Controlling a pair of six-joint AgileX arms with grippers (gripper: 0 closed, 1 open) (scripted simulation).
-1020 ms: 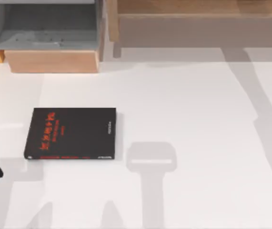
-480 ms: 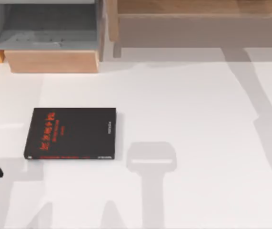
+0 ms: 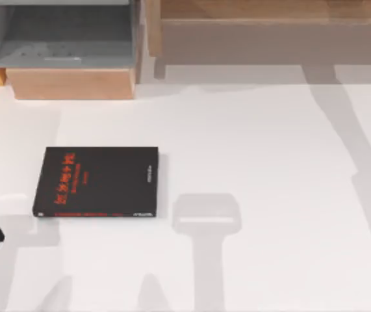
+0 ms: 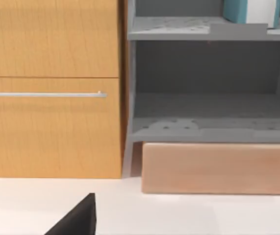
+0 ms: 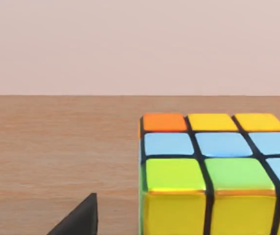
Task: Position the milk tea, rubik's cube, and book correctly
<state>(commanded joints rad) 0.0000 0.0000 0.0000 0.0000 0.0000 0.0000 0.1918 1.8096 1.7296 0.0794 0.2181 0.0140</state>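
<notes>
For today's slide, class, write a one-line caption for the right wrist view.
Rubik's cube resting on a wooden surface, seen close up from the right arm's wrist.

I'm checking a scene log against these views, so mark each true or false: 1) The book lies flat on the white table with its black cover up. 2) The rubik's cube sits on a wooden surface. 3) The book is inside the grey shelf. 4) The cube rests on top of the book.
1) True: the book lies flat on the white table, black cover with red characters up.
2) True: the rubik's cube sits on a wooden surface in the right wrist view.
3) False: the book is on the table, in front of the grey shelf.
4) False: nothing lies on the book's cover.
</notes>
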